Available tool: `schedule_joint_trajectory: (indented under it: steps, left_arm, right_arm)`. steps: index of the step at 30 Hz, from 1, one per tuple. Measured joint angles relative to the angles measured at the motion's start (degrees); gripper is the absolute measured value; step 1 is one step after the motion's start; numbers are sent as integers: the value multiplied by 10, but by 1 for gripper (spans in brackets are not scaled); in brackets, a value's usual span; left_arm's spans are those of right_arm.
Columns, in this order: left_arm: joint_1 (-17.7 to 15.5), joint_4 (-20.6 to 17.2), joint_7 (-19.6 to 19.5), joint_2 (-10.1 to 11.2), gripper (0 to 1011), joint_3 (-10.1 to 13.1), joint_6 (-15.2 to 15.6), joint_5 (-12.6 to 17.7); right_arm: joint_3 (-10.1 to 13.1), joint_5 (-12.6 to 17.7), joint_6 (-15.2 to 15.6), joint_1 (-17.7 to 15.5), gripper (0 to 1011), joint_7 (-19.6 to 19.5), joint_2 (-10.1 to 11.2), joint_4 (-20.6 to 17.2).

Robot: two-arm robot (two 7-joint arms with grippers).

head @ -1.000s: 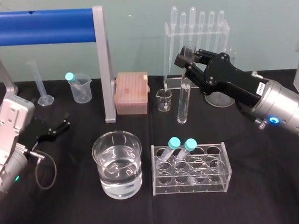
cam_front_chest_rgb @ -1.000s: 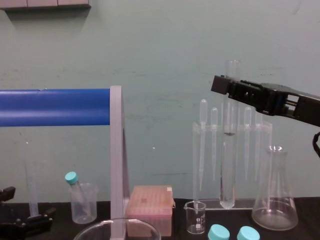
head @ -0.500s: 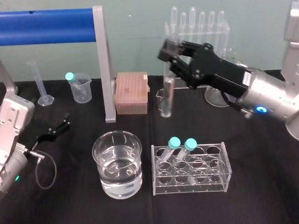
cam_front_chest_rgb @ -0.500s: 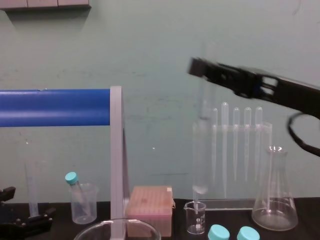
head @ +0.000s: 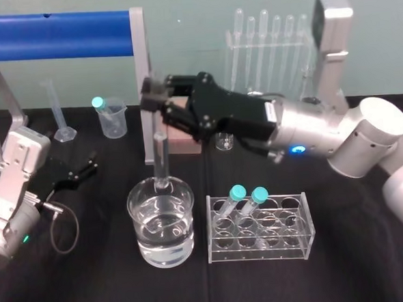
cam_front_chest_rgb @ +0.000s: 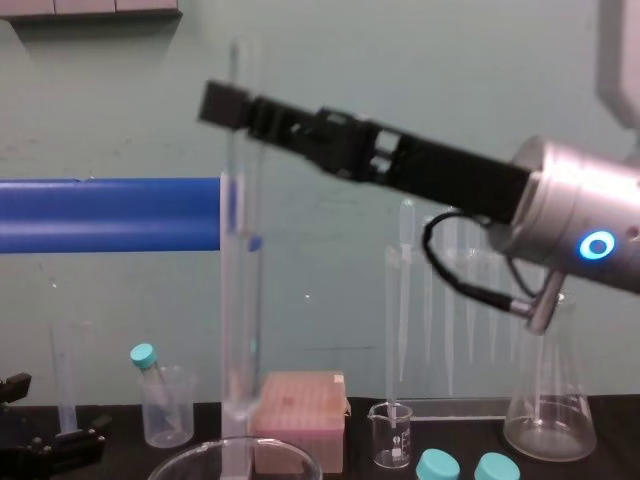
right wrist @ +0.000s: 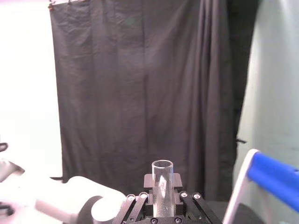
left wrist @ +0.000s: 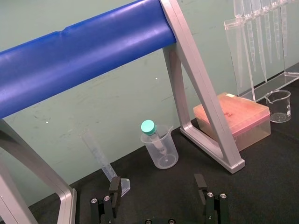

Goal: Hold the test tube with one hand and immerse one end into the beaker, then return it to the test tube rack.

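While the right gripper, fingers clamped on the tube, holds it upright over the beaker, its lower end seems near the beaker's rim: dipping and the return to the rack remain. At the left, the left gripper rests parked, fingers apart.

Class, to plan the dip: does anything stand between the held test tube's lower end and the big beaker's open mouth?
Nothing visible does. The right gripper holds the test tube upright over the beaker, its lower end near the open rim. The grey post stands behind the tube, not under it. The left gripper sits far left.
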Motion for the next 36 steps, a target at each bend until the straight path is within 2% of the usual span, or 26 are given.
schedule_joint_trajectory:
  steps: [4,11,17,29,36]
  left_arm:
    - [0,0,0,0,1000,0,0,0]
    - [0,0,0,0,1000,0,0,0]
    - [0,0,0,0,1000,0,0,0]
    - [0,0,0,0,1000,0,0,0]
    - [0,0,0,0,1000,0,0,0]
  right_arm:
    - [-21,0,2,11,227,12,-11,23]
    - [-42,-3,1,22,227,15,-21,53]
    - [-63,-22,2,26,227,-3,-25,70]
    - [-83,-52,9,24,227,-28,-35,96]
    - [-86,-58,13,20,227,-34,-41,108]
